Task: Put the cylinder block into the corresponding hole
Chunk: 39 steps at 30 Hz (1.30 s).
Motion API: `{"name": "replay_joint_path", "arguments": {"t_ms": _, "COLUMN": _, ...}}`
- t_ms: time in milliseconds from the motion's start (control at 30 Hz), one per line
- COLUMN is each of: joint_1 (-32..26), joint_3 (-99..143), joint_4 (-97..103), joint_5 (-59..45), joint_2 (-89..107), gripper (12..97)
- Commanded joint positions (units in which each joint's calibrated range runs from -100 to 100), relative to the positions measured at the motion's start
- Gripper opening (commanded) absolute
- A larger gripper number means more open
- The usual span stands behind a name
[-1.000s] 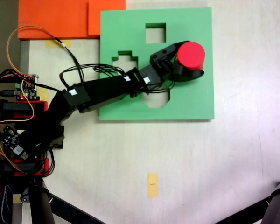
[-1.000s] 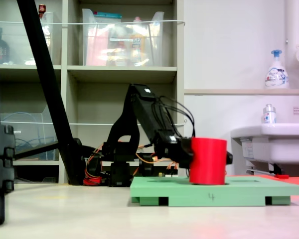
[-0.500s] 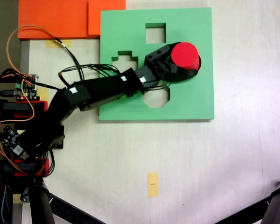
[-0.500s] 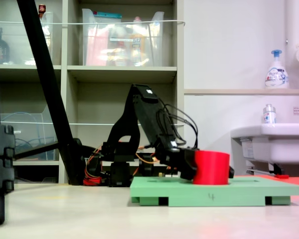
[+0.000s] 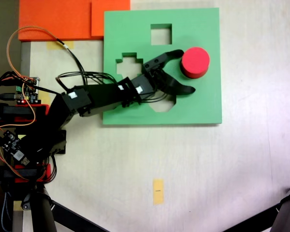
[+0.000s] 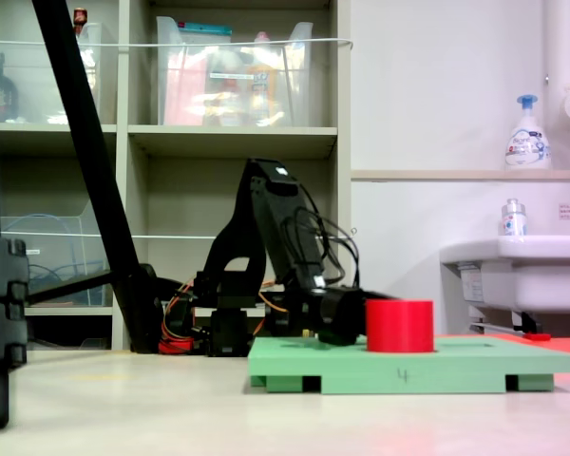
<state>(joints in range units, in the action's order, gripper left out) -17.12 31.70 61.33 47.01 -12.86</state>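
The red cylinder (image 5: 195, 62) sits sunk in the round hole at the right side of the green board (image 5: 203, 101), its top standing proud. The gripper (image 5: 186, 71) hangs spread wide, grasping nothing, just left of it.

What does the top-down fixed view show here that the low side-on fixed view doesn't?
Top-down only: the green foam board's cutouts, a square cutout, a stepped one and one partly under the arm; the tool open with its tips apart beside the red cylinder; orange foam sheets. Side-on only: how far the red cylinder is sunk in the board, with its upper part standing above; shelves and a sink behind. Both: the arm, the board, the cylinder.
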Motion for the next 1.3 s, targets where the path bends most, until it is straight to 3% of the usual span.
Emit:
{"name": "replay_joint_path", "arguments": {"t_ms": 0, "joint_1": 0.88, "joint_3": 3.49, "joint_4": 3.23, "joint_5": -1.51, "joint_2": 6.99, "gripper": 70.7}}
{"name": "replay_joint_path", "arguments": {"t_ms": 233, "joint_1": 2.74, "joint_3": 14.36, "joint_4": -0.33, "joint_5": -5.13, "joint_2": 34.79, "gripper": 69.1}}
{"name": "replay_joint_path", "arguments": {"t_ms": 333, "joint_1": 4.00, "joint_3": 18.05, "joint_4": -14.29, "joint_5": -7.18, "joint_2": 55.04, "gripper": 53.6}}
{"name": "replay_joint_path", "arguments": {"t_ms": 433, "joint_1": 5.32, "joint_3": 18.15, "joint_4": -31.24, "joint_5": -10.79, "joint_2": 73.61, "gripper": 48.2}}
{"name": "replay_joint_path", "arguments": {"t_ms": 567, "joint_1": 7.72, "joint_3": 18.95, "joint_4": -53.48, "joint_5": -23.69, "joint_2": 99.87, "gripper": 39.7}}
{"name": "replay_joint_path", "arguments": {"t_ms": 633, "joint_1": 8.25, "joint_3": 19.94, "joint_4": -62.92, "joint_5": -32.63, "joint_2": 111.32, "gripper": 40.0}}
{"name": "replay_joint_path", "arguments": {"t_ms": 900, "joint_1": 15.82, "joint_3": 39.98, "joint_4": -70.82, "joint_5": -43.13, "joint_2": 112.86, "gripper": 42.4}}
{"name": "replay_joint_path", "arguments": {"t_ms": 1267, "joint_1": 16.36, "joint_3": 68.30, "joint_4": -66.10, "joint_5": -48.40, "joint_2": 112.86, "gripper": 47.9}}
